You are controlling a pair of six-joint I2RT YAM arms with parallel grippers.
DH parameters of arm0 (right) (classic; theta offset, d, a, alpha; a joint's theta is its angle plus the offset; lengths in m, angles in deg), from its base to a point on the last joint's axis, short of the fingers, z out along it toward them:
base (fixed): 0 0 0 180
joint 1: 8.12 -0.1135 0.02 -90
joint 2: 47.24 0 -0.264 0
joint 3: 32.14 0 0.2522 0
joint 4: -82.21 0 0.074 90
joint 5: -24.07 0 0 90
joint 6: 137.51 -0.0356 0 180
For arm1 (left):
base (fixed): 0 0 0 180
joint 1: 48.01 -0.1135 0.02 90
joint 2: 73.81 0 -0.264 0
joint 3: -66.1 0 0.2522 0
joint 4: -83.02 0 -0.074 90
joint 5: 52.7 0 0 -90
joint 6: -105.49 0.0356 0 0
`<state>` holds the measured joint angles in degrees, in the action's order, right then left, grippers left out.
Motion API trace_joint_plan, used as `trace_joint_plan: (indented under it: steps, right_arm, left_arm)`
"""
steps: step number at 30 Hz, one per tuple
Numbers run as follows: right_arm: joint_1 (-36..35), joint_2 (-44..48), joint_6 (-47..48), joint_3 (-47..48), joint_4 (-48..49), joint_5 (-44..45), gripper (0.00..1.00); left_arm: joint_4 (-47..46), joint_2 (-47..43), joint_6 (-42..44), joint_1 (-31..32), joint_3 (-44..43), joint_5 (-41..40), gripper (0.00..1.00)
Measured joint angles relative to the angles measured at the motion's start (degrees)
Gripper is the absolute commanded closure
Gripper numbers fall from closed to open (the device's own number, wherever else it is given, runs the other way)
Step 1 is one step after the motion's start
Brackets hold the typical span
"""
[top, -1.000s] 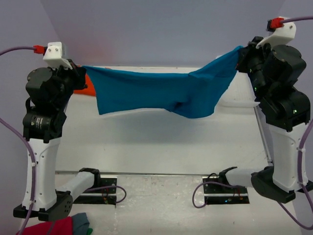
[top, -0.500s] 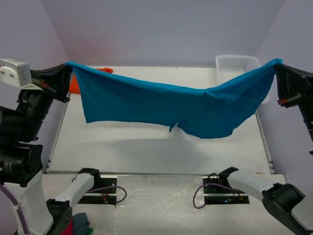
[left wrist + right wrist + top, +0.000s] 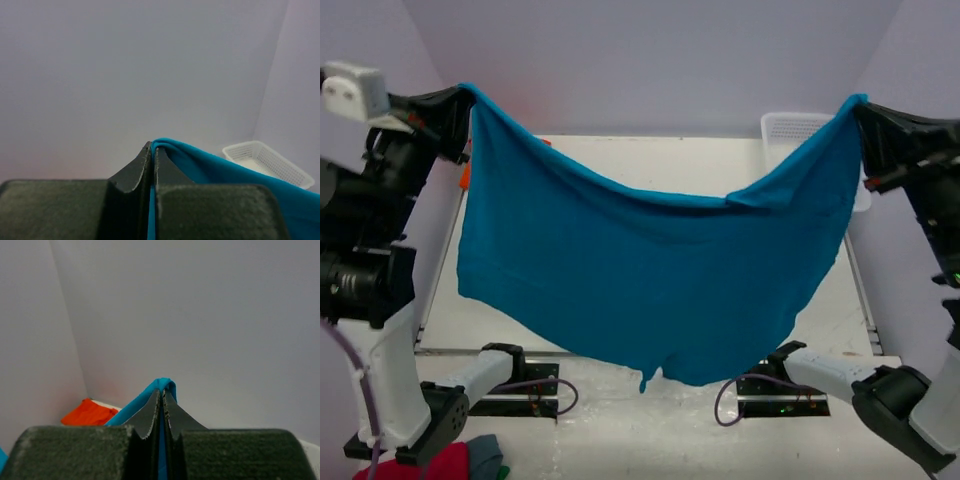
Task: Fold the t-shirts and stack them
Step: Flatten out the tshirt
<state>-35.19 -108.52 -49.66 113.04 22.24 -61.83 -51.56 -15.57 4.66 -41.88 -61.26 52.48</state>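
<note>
Aloft, teal tee (image 3: pixel 650 280) sags at top edge; left hand (image 3: pixel 466 91), right hand (image 3: pixel 860 102) pinched on corners.

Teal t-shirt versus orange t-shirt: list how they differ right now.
The teal t-shirt hangs in the air, spread wide; the orange t-shirt lies low at the far left corner of the table. The teal t-shirt is pinched at its top corners by the left gripper and right gripper, both shut on it; the orange t-shirt is held by neither. Both are plain, single-coloured cloth, and neither is stacked.
</note>
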Motion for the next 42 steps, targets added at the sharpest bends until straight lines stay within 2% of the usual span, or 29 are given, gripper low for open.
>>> trace_joint_plan:
  steps: [3,7,12,18,22,34,37,42]
  right_arm:
    - [0.2,-5.9,3.1,-1.1,2.6,2.2,1.00]
    - [3.2,-16.8,5.3,-5.7,7.4,1.6,1.00]
    - [7.3,-36.8,6.3,-6.3,9.2,-0.9,1.00]
    - [11.9,-58.7,7.3,-4.9,5.7,-2.6,1.00]
    - [13.3,-66.9,7.6,-2.5,3.7,-4.0,1.00]
    - [14.7,-68.3,7.7,0.0,4.1,-6.2,1.00]
    - [15.0,-66.7,7.2,-2.8,4.5,-6.0,1.00]
    - [15.0,-60.0,5.1,-12.6,5.4,-4.9,1.00]
  left_arm:
    - [-2.5,6.1,-0.9,0.0,4.7,-3.8,1.00]
    - [-5.7,15.7,-2.2,0.0,15.6,-9.6,1.00]
    - [-6.4,29.1,-2.7,0.0,26.6,-16.3,1.00]
    - [-8.8,39.5,-2.8,0.0,30.1,-19.7,1.00]
    - [-12.3,45.2,-3.2,0.0,30.6,-21.2,1.00]
    - [-16.0,50.9,-1.9,0.0,29.7,-25.0,1.00]
    - [-16.1,51.0,-1.4,-0.1,29.0,-27.2,1.00]
    - [-15.6,51.0,-1.0,-0.1,27.1,-34.6,1.00]
